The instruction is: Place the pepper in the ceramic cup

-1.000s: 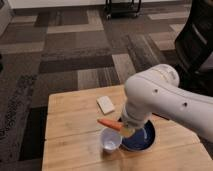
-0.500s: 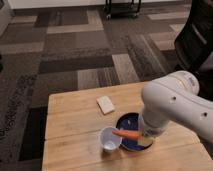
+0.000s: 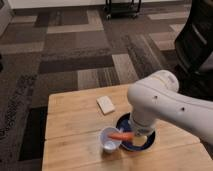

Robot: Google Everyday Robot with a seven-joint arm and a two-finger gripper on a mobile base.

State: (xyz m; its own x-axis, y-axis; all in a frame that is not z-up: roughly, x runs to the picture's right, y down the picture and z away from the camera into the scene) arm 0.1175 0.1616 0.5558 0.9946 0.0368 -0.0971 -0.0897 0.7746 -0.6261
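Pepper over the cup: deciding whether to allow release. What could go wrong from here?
The pepper is held roughly level above the rim of the ceramic cup; let go, it may bridge the rim or roll off. The gripper, at the pepper's right end over the blue plate, sits too high to nudge the cup.

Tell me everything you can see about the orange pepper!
The pepper is slim and orange-red, narrowing to a point like a little carrot. It lies nearly level, with its pointed tip to the left over the mouth of the cup, so it is not yet down inside. Its thick end runs right to the tool, which is tucked under the white arm beside the cup, above the edge of the plate. Whether it touches the cup's rim cannot be told.
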